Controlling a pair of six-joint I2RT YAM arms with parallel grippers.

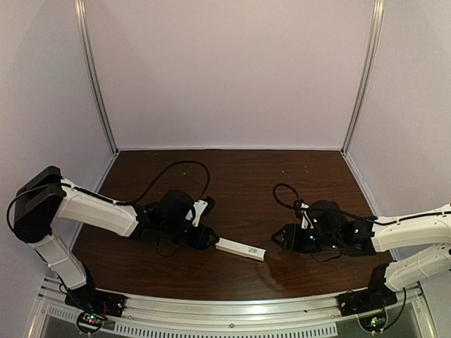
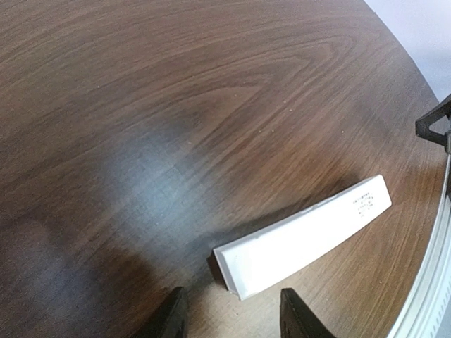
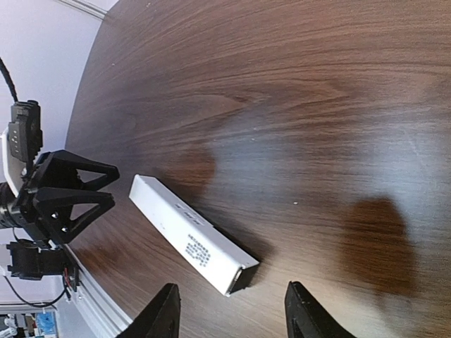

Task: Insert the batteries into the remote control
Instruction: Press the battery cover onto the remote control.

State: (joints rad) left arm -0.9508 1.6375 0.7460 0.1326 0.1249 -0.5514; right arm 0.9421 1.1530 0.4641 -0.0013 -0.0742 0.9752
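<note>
A white remote control (image 1: 240, 248) lies flat on the dark wooden tabletop (image 1: 239, 183). My left pincer (image 1: 206, 239) and right pincer (image 1: 277, 238) face its 2 ends, jaws parted, gripping nothing.

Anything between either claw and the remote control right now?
Nothing visible. One end of the remote control sits right at the left claw; only bare table separates the other end from the right claw.

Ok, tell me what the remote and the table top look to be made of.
Remote control: apparently hard white plastic, smooth and fairly matte, with crisp moulded edges and small printed markings.
Table: dark wood or wood-look laminate; grain lines show, and a soft sheen reflects light.
</note>
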